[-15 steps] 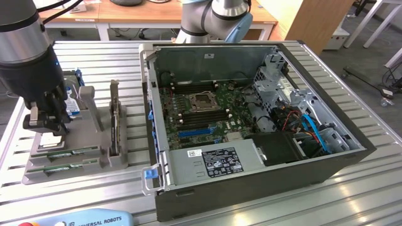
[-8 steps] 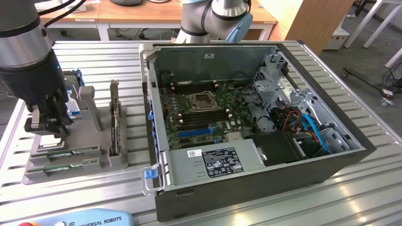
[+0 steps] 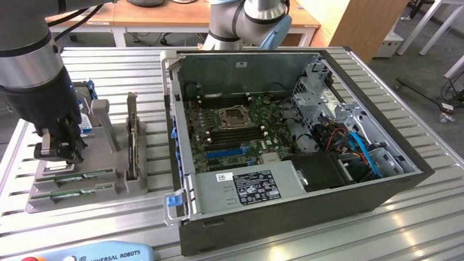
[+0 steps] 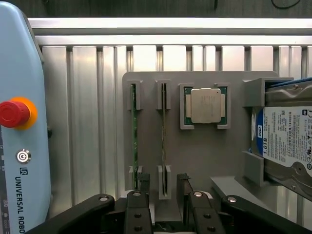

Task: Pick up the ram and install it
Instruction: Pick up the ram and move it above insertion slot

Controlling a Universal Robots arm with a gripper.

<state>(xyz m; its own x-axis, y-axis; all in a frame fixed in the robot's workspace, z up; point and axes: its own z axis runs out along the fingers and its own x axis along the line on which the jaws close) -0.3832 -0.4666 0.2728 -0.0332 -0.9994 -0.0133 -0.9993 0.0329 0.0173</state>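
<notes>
Spread black fingers (image 4: 144,185) of the gripper (image 4: 163,185) are seen on either side of one end of the ram (image 4: 163,126), which is stood on edge in a slot of the grey tray (image 4: 200,156) and is not pinched. A second stick (image 4: 134,131) is held in the neighbouring slot. A silver processor (image 4: 206,105) and a hard drive (image 4: 287,136) are kept on the same tray, beside the open computer case (image 3: 290,217).

Teach pendant (image 3: 94,253): "UNIVERSAL ROBOTS". HDD (image 4: 287,131) lbl: "1.0TB"; rest illeg.
</notes>
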